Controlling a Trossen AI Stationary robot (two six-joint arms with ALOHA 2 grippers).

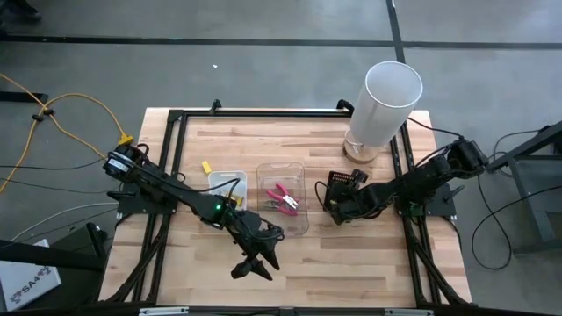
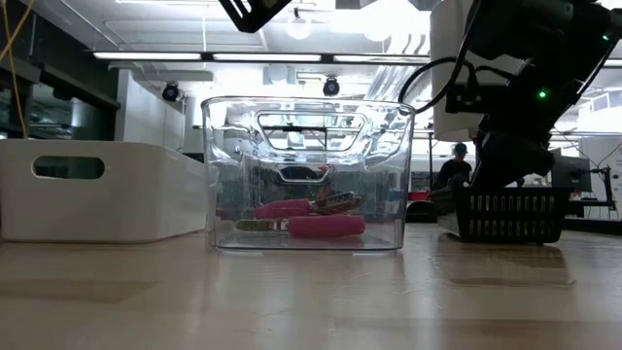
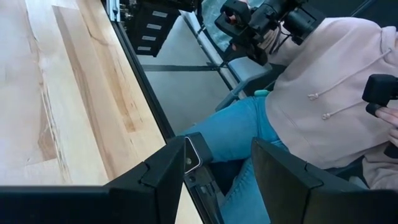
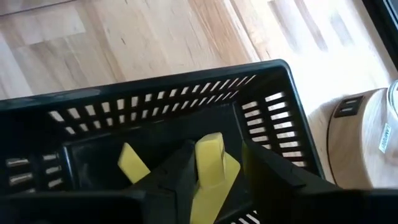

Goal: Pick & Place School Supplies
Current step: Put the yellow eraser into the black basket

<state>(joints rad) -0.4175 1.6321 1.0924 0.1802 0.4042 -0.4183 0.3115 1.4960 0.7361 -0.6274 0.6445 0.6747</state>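
My right gripper (image 4: pixel 217 177) reaches down into the black slotted basket (image 1: pixel 344 186), opening around a yellow stick (image 4: pixel 210 155). Another yellow piece (image 4: pixel 132 163) lies on the basket floor. One pair of pink-handled pliers (image 1: pixel 282 197) and a grey tool lie in the clear tray (image 2: pixel 306 175). Yellow pieces sit in the white tray (image 1: pixel 226 183), and one yellow piece (image 1: pixel 206 167) lies on the table beside it. My left gripper (image 1: pixel 255 265) hangs open over the table's near part, touching nothing. The flat black box is out of view. My right gripper has the yellow stick (image 4: pixel 211 168) loose between its two fingers, coming from above and pointing down into the basket. The stick's free end (image 4: pixel 209 142) sticks out past the fingertips. Whether it rests on the basket floor cannot be told.
A tall white cylinder (image 1: pixel 386 105) stands on a wooden base at the table's far right. The black frame rail (image 1: pixel 263 114) runs round the table. A seated person (image 3: pixel 323 93) in a pink hoodie and blue jeans is just beyond the near edge.
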